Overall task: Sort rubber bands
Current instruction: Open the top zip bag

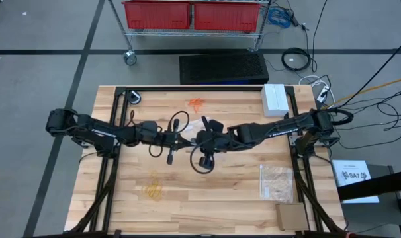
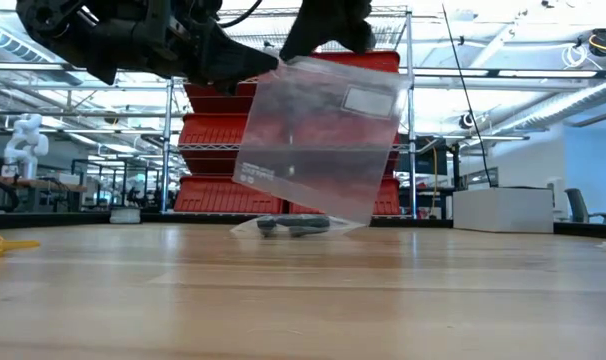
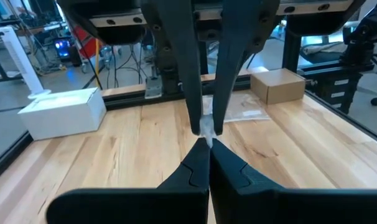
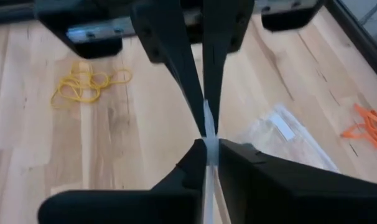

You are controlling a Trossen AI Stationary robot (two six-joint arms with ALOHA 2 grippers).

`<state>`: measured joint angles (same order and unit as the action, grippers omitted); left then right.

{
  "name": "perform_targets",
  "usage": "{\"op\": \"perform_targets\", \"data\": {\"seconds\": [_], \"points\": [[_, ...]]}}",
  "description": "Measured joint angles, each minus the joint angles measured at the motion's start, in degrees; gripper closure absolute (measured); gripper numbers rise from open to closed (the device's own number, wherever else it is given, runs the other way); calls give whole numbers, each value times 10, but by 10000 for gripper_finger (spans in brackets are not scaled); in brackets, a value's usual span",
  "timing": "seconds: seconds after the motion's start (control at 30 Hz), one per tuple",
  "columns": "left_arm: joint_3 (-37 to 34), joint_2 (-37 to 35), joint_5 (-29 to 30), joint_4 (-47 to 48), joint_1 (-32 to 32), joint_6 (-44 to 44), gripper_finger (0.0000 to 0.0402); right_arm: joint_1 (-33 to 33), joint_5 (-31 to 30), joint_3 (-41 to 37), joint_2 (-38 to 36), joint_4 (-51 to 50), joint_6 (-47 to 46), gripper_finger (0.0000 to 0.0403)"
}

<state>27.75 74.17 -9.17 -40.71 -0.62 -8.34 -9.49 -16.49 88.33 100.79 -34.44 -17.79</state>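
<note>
Wooden table (image 2: pixel 303 300) foreground | left gripper (image 3: pixel 204 138) and right gripper (image 4: pixel 208 143) both pinch clear zip bag (image 2: pixel 318 140) aloft | black rubber bands (image 2: pixel 293 226) under it, yellow (image 1: pixel 153 190) and orange (image 1: pixel 196 103) apart | risk: opposing pulls tear bag.

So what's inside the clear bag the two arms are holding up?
It looks empty; dark rubber bands lie bunched at a separate clear bag, resting on the table. How many is hidden by the bunching and plastic.
</note>
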Motion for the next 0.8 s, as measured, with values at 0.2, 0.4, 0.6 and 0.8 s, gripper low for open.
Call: {"op": "perform_targets", "data": {"seconds": [0.2, 0.4, 0.6, 0.8], "points": [[0, 0, 0, 0, 0, 0, 401, -8, -1, 0, -1, -37, -24, 390], [0, 0, 4, 0, 0, -1, 402, -17, -1, 0, -1, -92, -56, 391], [0, -2, 12, -1, 0, -1, 402, -30, 1, 0, -1, -147, -92, 391], [0, -10, 16, 3, 0, -1, 402, -45, 1, 0, -1, -183, -126, 391]]}}
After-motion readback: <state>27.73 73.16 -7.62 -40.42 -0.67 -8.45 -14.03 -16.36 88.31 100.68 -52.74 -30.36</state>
